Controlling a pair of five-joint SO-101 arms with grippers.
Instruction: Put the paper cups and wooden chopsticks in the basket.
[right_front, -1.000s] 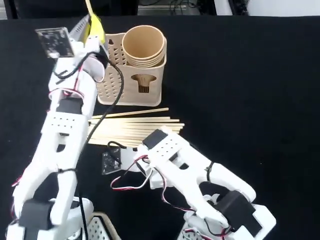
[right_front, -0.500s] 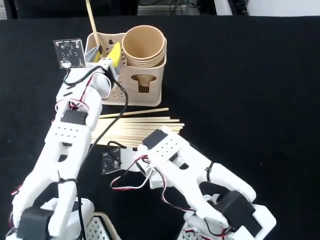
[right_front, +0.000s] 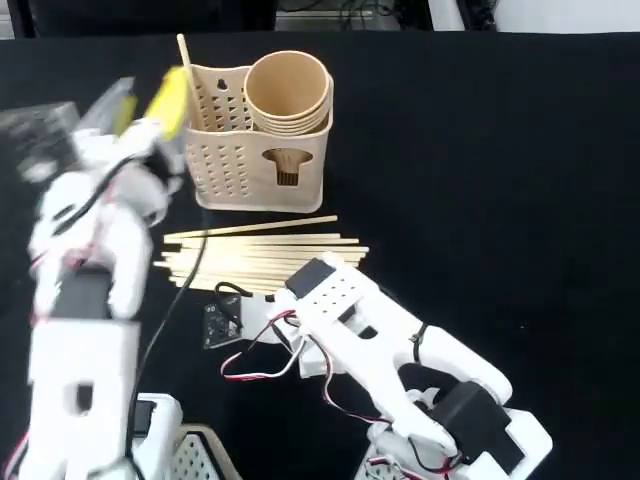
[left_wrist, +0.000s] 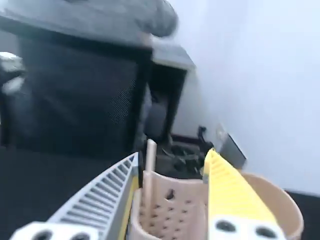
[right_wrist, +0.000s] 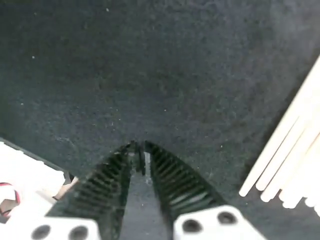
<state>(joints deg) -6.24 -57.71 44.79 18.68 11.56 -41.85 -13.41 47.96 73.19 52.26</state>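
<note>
A beige perforated basket (right_front: 235, 165) stands at the back of the black table. A stack of paper cups (right_front: 288, 92) sits in its right compartment, and one wooden chopstick (right_front: 184, 58) stands upright in its left corner. Several more chopsticks (right_front: 265, 255) lie in a pile in front of the basket. My left gripper (right_front: 145, 100) hangs open just left of the basket, holding nothing. In the left wrist view the left gripper (left_wrist: 172, 155) frames the basket (left_wrist: 170, 210) and the upright chopstick (left_wrist: 150, 160). My right gripper (right_wrist: 138, 148) is shut and empty, low over the cloth beside the chopstick ends (right_wrist: 285, 165).
The right arm (right_front: 380, 340) is folded at the front of the table, partly over the pile's near edge. A small circuit board (right_front: 222, 320) hangs by its side. Bare black cloth (right_front: 500, 180) stretches to the right of the basket.
The left gripper carried one chopstick over the basket, let it go into the left compartment, then swung away to the left. The right arm stayed still.
</note>
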